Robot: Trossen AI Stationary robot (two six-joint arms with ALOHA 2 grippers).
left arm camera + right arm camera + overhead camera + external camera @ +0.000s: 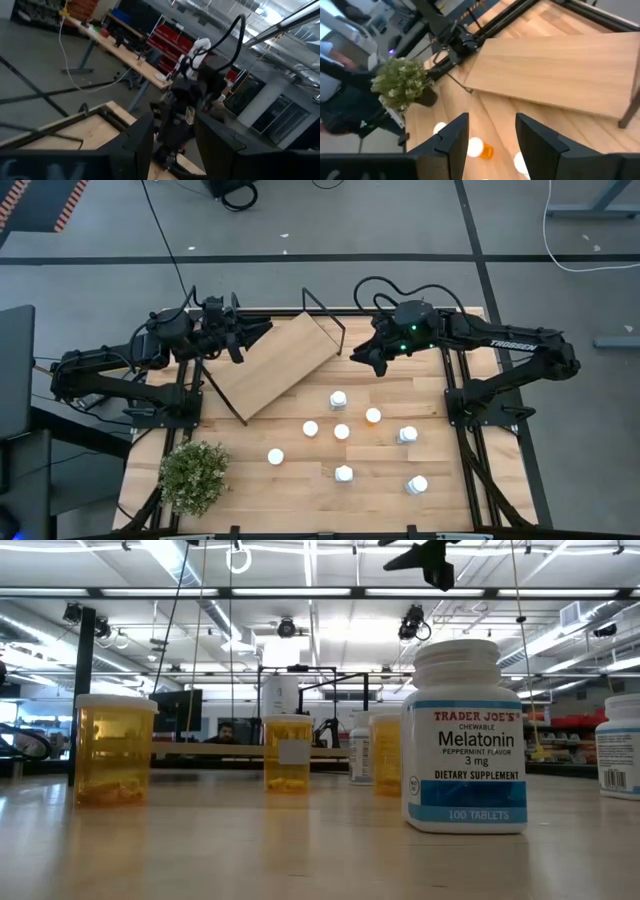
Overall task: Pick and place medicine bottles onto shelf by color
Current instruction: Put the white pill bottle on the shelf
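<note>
Eight small, light, rigid plastic medicine bottles point(341, 431) stand on the desk point(300, 500) just beside the tilted shelf point(270, 360), likeliest gripped around their smooth bodies; both the left gripper point(170, 145) and right gripper point(492, 140) hover spread and empty.

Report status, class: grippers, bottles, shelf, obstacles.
Left gripper at shelf end, empty. Right gripper open, empty, beyond the bottles. Eight bottles on table; shelf bare. Plant clear of the bottles.
</note>
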